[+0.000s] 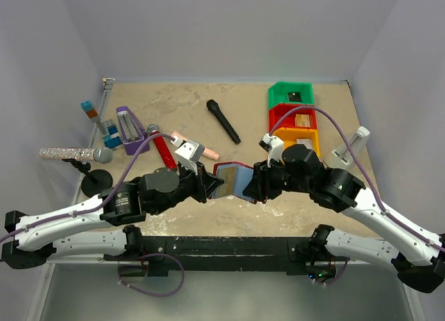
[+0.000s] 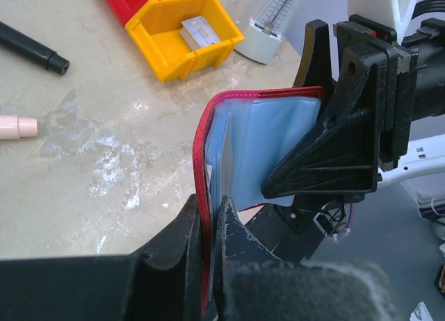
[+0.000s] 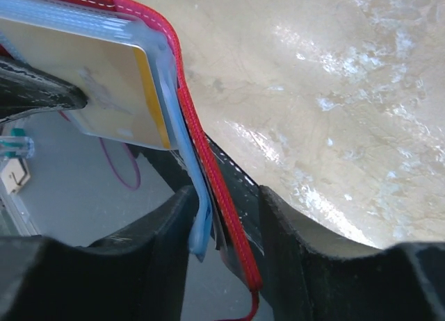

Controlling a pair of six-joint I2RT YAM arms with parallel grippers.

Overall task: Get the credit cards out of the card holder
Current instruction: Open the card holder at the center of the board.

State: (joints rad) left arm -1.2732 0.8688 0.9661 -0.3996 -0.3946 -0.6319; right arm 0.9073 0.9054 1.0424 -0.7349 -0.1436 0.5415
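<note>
The card holder [image 1: 233, 178] hangs opened out above the table [image 1: 174, 112], stood on edge. Its long spread runs straight from one set of fingers to the other, so each arm has one flap in front of it. The left gripper [image 2: 208, 206] is clenched on the red stitched border of its flap, with the pale blue sleeves fanning up and away past its fingertips. The right gripper [image 3: 226, 196] straddles the opposite border, and the red cover and the sleeve edges run down between its two fingers. The sleeves lie against one finger while a dark gap shows beside the other, so that grip has not closed yet. One tan-gold card [image 3: 104, 85] shows through a clear sleeve just beyond the right fingertips, flat in the plane of the flap, with a yellow band along the edge nearest them. Its long side seems to follow the holder's border. No black or silver card shows here. The left arm is the nearer one to that card, and I judge the coming move turns on reaching along the sleeve from the right side while the left hand anchors the holder. The sleeves look glossy, limp and slippery. Farther off, a yellow bin [image 2: 170, 53] sits on the table past the holder.
</note>
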